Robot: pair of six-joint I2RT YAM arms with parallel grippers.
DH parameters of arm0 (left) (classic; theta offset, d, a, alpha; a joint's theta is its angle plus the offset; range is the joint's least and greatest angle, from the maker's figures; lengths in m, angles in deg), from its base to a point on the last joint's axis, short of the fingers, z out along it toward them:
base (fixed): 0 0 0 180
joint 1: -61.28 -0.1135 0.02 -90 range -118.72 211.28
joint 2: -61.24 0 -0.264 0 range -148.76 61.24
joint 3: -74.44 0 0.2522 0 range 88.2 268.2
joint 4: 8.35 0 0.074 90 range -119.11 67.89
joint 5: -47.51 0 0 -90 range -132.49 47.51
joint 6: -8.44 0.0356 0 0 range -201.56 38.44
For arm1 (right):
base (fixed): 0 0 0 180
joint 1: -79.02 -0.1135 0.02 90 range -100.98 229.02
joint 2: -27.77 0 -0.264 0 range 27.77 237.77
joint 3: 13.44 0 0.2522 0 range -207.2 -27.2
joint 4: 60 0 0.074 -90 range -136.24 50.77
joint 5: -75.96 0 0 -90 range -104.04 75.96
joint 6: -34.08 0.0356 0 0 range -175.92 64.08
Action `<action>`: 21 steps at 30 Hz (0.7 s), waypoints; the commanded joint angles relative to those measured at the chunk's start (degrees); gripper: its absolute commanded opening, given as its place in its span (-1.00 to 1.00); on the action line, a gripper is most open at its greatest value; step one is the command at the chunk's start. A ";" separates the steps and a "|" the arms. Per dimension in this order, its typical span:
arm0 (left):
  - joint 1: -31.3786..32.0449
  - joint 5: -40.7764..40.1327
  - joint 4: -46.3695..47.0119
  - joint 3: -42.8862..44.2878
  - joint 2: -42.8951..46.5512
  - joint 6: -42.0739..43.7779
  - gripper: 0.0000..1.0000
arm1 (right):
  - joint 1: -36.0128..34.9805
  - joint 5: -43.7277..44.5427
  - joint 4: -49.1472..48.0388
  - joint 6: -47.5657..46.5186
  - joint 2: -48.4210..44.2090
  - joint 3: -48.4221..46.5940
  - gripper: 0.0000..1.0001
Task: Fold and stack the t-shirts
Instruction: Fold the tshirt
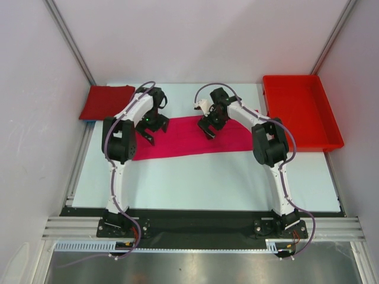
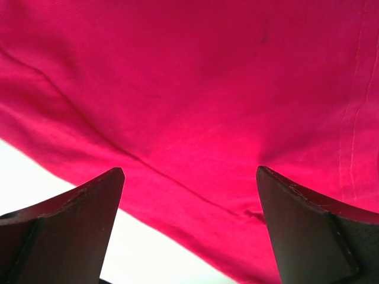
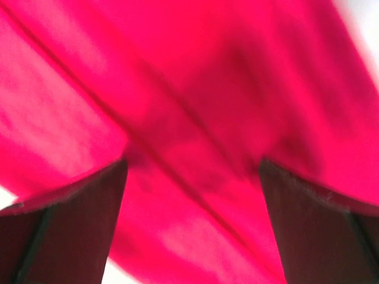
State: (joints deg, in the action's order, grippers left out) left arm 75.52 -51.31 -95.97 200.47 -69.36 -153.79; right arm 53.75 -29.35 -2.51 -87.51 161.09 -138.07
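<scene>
A pale flat table (image 1: 207, 183) is seen under both arms. A bright magenta-pink cloth t-shirt (image 1: 183, 139) is laid as a long folded band across its middle. A rigid red plastic tray (image 1: 299, 112) is set at the far right, and a darker crimson t-shirt (image 1: 106, 102) is folded at the far left corner. The left gripper (image 1: 155, 131) and right gripper (image 1: 208, 132) are held over the pink band, fingers spread apart, nothing clamped.

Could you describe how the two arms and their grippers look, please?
The left arm and right arm have white links, black joints and black bases. A thin purplish cable runs along each. The left gripper and right gripper are black, with dark wedge-shaped fingers.
</scene>
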 commanded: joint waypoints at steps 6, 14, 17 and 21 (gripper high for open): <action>-0.44 1.26 -3.39 4.54 -5.44 -0.90 1.00 | 0.23 9.77 -5.05 0.57 1.15 5.57 0.99; -0.35 0.20 -0.93 6.28 -8.08 7.96 0.89 | -0.03 10.48 -5.49 3.03 -2.26 12.85 0.97; -0.09 -1.46 -4.52 13.73 -13.61 13.41 0.89 | -1.70 10.56 -5.93 5.75 -5.17 17.77 0.96; 0.09 -1.73 -3.84 17.37 -17.05 22.00 0.73 | -3.90 10.04 -4.36 11.37 -6.93 21.48 0.94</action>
State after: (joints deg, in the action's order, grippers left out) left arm 75.24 -51.24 -103.40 216.40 -81.15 -139.88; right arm 52.13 -22.90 -16.35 -79.53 152.78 -121.80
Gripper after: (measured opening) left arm 0.887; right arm 0.975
